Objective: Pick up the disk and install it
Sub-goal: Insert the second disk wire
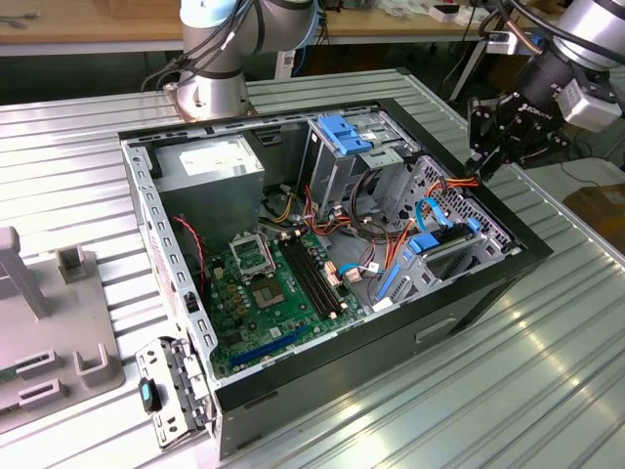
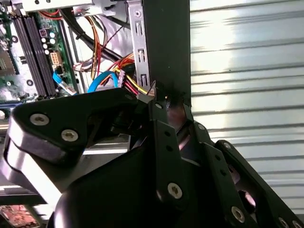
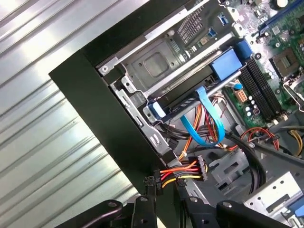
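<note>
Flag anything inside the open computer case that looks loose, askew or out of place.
Nothing looks damaged. The power connector with its red, yellow and black wires hangs loose by the case wall, close to the pincer.

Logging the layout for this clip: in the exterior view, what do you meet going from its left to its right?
Grey fixture block → hinged side bracket → motherboard → blue-latched drive cage → gripper at the case's edge.
</note>
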{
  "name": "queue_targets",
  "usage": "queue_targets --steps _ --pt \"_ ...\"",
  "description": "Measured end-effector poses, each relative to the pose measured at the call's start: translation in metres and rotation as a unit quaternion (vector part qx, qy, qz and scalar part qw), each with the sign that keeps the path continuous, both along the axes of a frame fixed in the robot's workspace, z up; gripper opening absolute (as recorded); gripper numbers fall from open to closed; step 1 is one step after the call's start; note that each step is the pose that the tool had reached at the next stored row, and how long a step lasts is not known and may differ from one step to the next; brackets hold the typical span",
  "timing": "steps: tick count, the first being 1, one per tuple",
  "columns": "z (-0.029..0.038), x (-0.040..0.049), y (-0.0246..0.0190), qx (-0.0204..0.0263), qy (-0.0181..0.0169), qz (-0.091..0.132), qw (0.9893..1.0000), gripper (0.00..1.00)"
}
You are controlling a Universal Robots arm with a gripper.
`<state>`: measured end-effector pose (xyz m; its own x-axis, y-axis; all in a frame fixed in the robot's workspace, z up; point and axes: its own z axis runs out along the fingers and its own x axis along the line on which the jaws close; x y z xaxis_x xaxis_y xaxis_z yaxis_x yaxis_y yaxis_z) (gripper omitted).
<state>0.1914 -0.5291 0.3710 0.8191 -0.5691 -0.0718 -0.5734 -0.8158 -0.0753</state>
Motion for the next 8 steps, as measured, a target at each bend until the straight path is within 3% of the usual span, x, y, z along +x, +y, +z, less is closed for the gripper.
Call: queue_targets --steps 4,8 --pt "-0.0007 0.0055 0.0001 0.0000 0.0000 0.038 0.9993 0.29" --pt "-0.0011 0.0056 0.0000 0.0000 -0.0012 0.041 0.9992 0.29"
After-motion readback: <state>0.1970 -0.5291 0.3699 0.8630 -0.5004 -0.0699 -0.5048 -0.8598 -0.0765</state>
